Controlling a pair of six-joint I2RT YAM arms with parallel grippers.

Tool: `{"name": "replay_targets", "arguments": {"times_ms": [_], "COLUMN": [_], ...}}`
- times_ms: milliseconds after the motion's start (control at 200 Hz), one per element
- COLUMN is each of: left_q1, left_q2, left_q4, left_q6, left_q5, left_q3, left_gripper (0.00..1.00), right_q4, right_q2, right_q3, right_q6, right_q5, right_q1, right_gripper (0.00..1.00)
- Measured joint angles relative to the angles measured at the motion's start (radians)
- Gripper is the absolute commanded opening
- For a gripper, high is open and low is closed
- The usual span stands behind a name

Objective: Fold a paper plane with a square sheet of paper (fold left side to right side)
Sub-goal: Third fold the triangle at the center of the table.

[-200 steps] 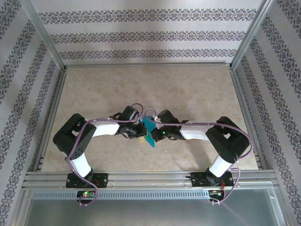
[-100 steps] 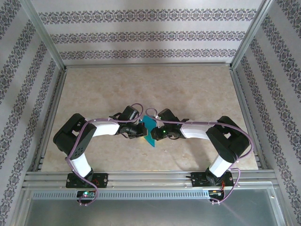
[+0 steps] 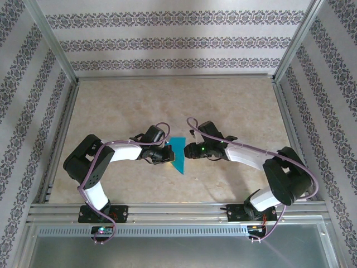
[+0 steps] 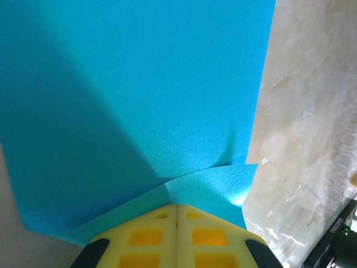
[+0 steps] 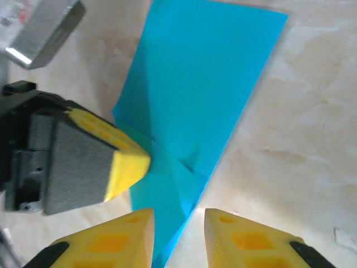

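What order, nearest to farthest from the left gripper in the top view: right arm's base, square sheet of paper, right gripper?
1. square sheet of paper: pinched in the left gripper.
2. right gripper: just right of the sheet, open.
3. right arm's base: near edge, far right.

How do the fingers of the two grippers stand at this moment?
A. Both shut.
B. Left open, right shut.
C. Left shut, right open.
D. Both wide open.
C: on the left gripper the yellow fingers meet along one seam, while on the right gripper they stand apart with a clear gap between them.
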Motion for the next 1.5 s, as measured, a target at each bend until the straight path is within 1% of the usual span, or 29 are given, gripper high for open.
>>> {"name": "replay_targets", "arguments": {"times_ms": [175, 315, 485, 605, 849, 1499], "left_q1": [0.000, 0.000, 0.000, 0.000, 0.000, 0.000], "left_q2": [0.000, 0.000, 0.001, 0.001, 0.003, 0.004], "left_q4": [0.000, 0.000, 0.000, -0.001, -0.003, -0.008], "left_q6": [0.000, 0.000, 0.000, 0.000, 0.000, 0.001], "left_q5": [0.000, 0.000, 0.000, 0.000, -0.001, -0.001], "left_q3": [0.000, 0.001, 0.002, 0.003, 0.007, 0.010], "left_gripper": [0.00, 0.00, 0.00, 0.00, 0.00, 0.00], "right_q4": [0.000, 0.032, 0.053, 0.064, 0.074, 0.074], "right_q2": [-0.014, 0.020, 0.111, 0.153, 0.187, 0.203], "right_q3": [-0.006, -0.021, -0.021, -0.021, -0.020, -0.020], "right_q6": [0.101, 0.190, 0.239, 0.257, 0.266, 0.266], "right_q5": [-0.143, -0.225, -0.259, -0.259, -0.258, -0.257], "right_q1": [0.004, 0.052, 0.095, 0.100, 0.100, 0.100], "right_gripper": [0.00, 0.00, 0.00, 0.00, 0.00, 0.00]}}
